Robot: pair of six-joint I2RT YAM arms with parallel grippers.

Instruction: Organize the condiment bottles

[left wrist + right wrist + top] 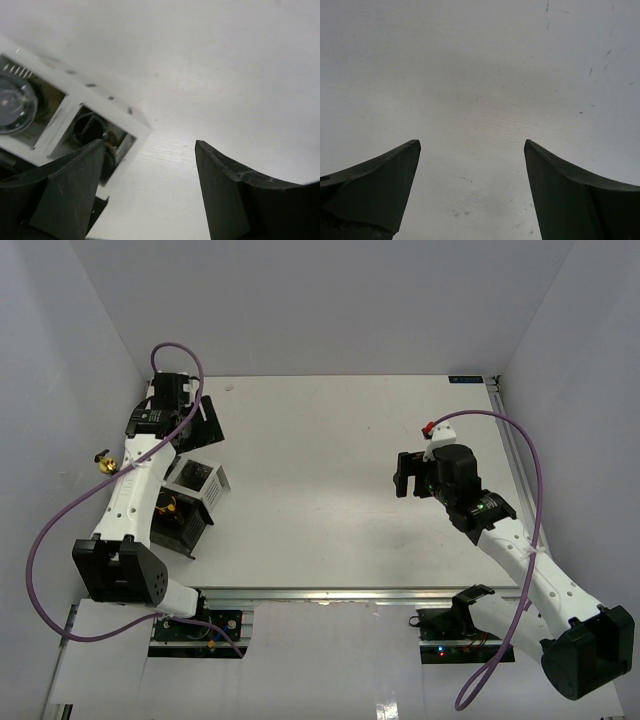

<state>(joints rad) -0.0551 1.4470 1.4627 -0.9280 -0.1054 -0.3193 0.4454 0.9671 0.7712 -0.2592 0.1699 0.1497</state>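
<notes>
From above, left gripper (205,425) spread open just past the black-and-white rack (205,482), gold cap (103,462) showing beside the arm, rack contents partly visible. On the left wrist camera alone: grey-lidded jar (12,102) seated in a rack compartment. Right gripper (472,142) spread wide above the table (330,460), well apart from the rack.

A white table (330,480) sits boxed in by plain pale walls (330,300), evenly lit.
</notes>
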